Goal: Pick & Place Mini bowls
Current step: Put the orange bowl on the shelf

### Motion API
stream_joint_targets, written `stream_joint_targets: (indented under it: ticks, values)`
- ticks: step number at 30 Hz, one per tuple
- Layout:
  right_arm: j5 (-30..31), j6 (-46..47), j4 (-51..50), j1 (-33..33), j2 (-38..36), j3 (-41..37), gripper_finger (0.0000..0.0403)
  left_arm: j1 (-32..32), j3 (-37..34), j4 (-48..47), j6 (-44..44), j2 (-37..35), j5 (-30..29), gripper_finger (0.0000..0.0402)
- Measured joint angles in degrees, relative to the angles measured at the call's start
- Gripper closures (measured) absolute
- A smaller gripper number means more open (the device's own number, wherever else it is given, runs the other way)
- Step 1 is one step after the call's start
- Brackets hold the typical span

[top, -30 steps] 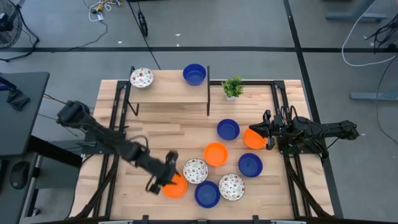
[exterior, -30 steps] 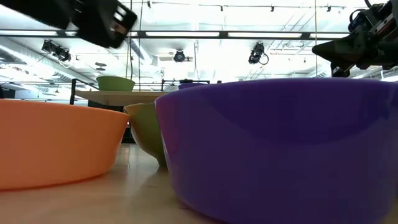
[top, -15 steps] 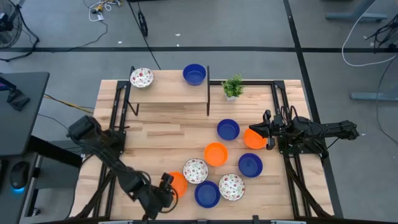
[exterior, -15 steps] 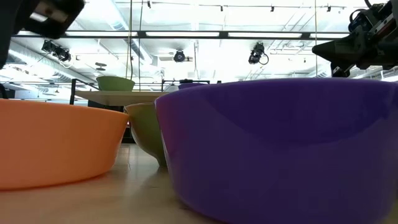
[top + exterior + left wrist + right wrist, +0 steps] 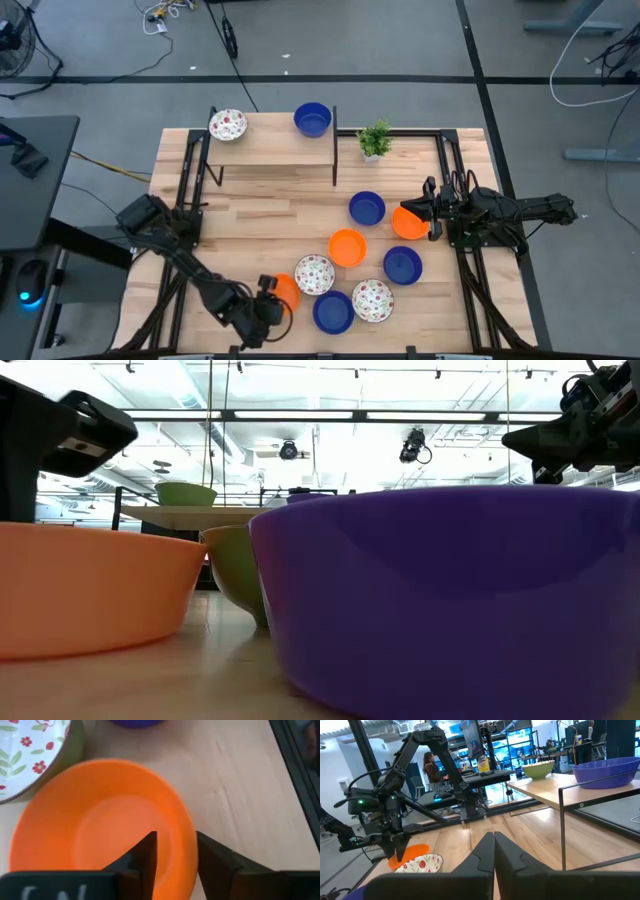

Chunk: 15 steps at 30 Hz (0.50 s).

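No text can be read with any certainty. The left gripper's (image 5: 175, 851) housing carries pale, blurred characters along its edge in the left wrist view, cut off and unreadable. No legible labels, brands or numbers show elsewhere.

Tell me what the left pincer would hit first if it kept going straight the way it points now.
Most likely the orange bowl. The left pincer points down with its fingers open astride that bowl's rim, one finger over the inside, one outside. Going on, it would meet the bowl or the table beside it; depth is unclear.
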Motion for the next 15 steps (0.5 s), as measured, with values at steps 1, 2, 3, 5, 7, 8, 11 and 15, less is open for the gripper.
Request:
stream_joint_targets:
  ticks: [1,2,3,5,7,8,11,15]
  values:
    - [-0.01,0.00,-0.01,0.02,0.00,0.00,0.0397,0.24,0.00,-0.01,-0.14,0.00,0.00,0.0291]
    - [-0.01,0.00,-0.01,0.00,0.00,0.02,0.0397,0.43,0.00,-0.03,-0.14,0.00,0.11,0.0304]
    - [0.01,0.00,-0.01,0.00,0.00,0.01,0.0397,0.58,0.00,0.00,-0.11,0.00,0.32,0.0318]
    - [-0.01,0.00,-0.01,0.00,0.00,0.00,0.0397,0.83,0.00,-0.04,-0.11,0.00,1.48,0.0347]
    - [-0.01,0.00,-0.01,0.00,0.00,0.00,0.0397,1.21,0.00,-0.06,-0.14,-0.04,2.84,0.0378]
    - [0.00,0.00,-0.01,0.00,0.00,0.01,0.0397,1.29,0.01,0.08,-0.08,-0.19,3.30,0.0388]
    - [0.00,0.00,0.01,0.01,0.00,0.00,0.0397,1.31,0.04,-0.43,-0.08,-1.26,4.11,0.0390]
    - [-0.01,0.00,0.01,0.00,0.02,0.01,0.0397,2.05,0.02,-5.54,-3.47,-5.08,3.56,0.0393]
